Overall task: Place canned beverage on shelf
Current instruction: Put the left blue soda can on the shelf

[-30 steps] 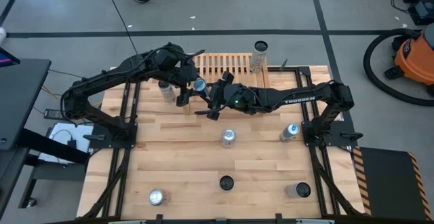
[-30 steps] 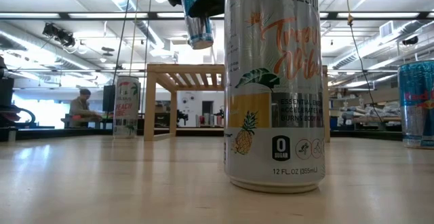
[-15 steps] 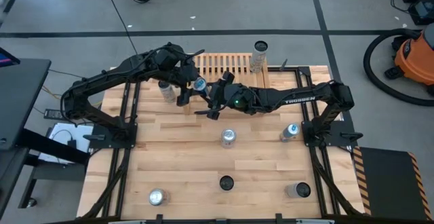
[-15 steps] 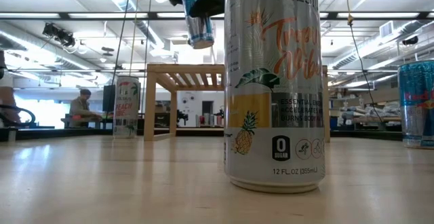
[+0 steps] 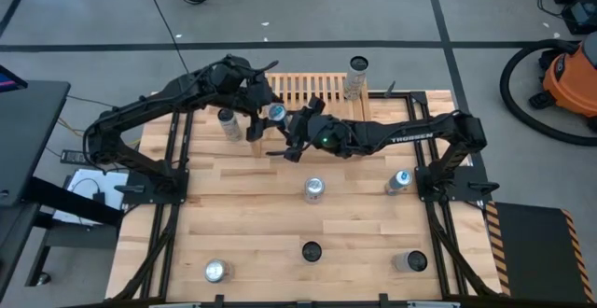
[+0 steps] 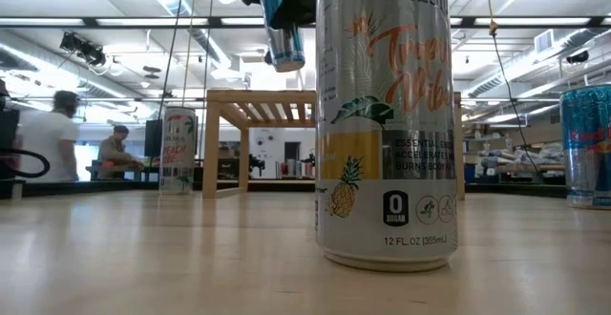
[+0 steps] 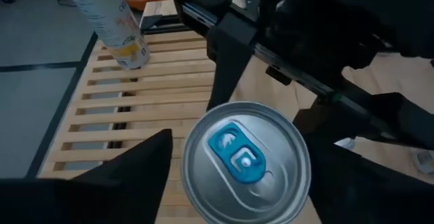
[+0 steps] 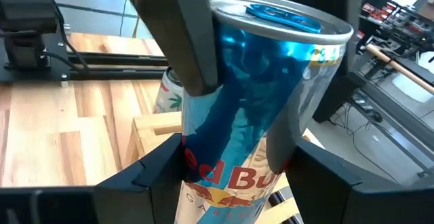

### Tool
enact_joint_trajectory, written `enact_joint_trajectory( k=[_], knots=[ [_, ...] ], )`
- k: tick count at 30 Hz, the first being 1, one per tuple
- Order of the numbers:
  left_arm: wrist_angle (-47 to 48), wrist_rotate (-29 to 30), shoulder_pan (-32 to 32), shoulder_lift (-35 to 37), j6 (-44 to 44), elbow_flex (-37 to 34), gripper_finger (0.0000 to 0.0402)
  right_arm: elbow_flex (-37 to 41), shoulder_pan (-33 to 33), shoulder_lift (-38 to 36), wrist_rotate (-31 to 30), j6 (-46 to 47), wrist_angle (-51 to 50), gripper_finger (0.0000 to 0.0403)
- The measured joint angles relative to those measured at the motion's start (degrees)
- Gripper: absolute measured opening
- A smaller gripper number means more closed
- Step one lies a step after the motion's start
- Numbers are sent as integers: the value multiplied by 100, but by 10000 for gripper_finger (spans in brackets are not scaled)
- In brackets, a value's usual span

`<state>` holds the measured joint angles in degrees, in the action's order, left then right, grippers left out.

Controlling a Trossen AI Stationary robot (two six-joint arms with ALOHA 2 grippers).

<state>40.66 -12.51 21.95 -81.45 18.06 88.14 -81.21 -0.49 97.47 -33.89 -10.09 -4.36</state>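
— Looking at the blue can (image 5: pixel 276 114): which gripper has it?

— The right gripper (image 8: pixel 234 125) is clamped on it; its two dark fingers (image 8: pixel 193 44) press against opposite sides of the can's blue wall, and the can tilts between them. From the table-level camera it hangs in the air (image 6: pixel 284 31), above the wooden shelf (image 6: pixel 263 105) and clear of the table (image 6: pixel 172 258).

— And the left gripper (image 7: pixel 234 166)?

— It sits around the same can at the top end. Its fingers (image 7: pixel 146 166) stand apart on either side of the lid; a gap shows on at least one side, so they look loosened rather than gripping.

— Where is the can relative to the shelf?

— At the shelf's near-left corner, seen from overhead (image 5: pixel 308 91). A tall pale can (image 5: pixel 354 77) already stands on the slats at the far end.
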Motion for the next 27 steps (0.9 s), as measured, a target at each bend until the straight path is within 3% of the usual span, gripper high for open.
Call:
enact_joint_trajectory(
  k=[7,13,21,27],
  knots=[
    [-37,-3,13,0,32,2,352,0,7,0,-295,183,8,229],
    [-168,18,12,-5,37,2,354,0,18,-2,-1198,333,-214,229],
    [-583,249,7,-6,-75,2,355,0,9,-9,-1622,1028,-343,229],
    [-625,365,12,-1,-240,2,355,0,6,-11,-2262,1407,-354,229]
  ],
)
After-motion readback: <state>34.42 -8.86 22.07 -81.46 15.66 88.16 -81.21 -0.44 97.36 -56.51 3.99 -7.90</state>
